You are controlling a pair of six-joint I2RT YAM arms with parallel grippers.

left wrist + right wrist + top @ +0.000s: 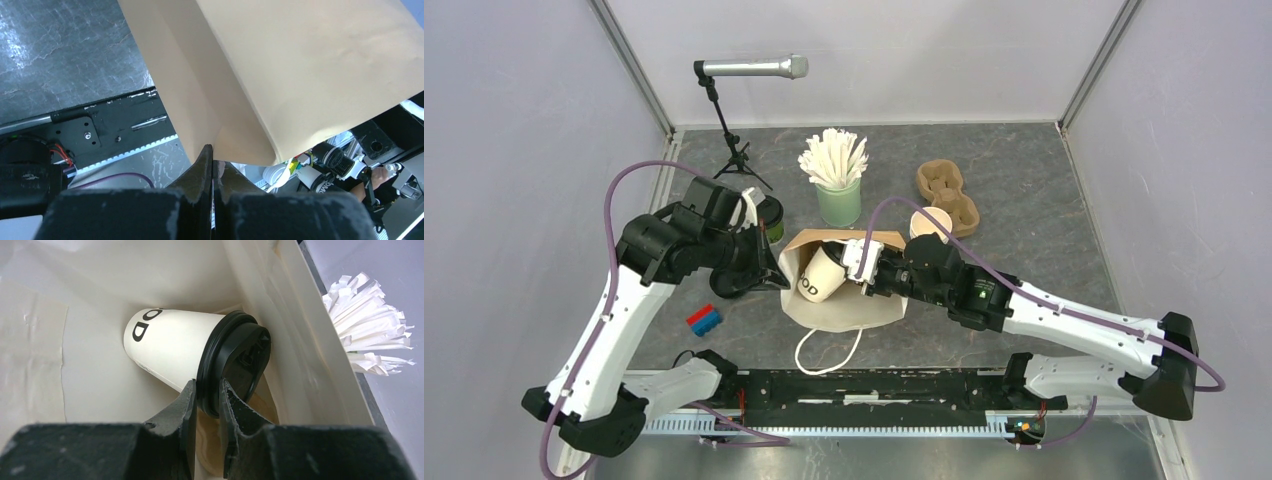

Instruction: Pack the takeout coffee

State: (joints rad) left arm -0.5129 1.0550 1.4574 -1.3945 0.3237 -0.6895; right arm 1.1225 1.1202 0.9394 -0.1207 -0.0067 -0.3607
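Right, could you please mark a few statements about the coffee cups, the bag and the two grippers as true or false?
1. The white cup lies on its side inside the paper bag. True.
2. The right gripper holds that cup by its bare base. False: its fingers are closed on the rim of the black lid.
3. The left gripper is shut on an edge of the paper bag. True.
4. The olive-green cup is already in the bag. False: it stands upright on the table, outside the bag, close to the left gripper.
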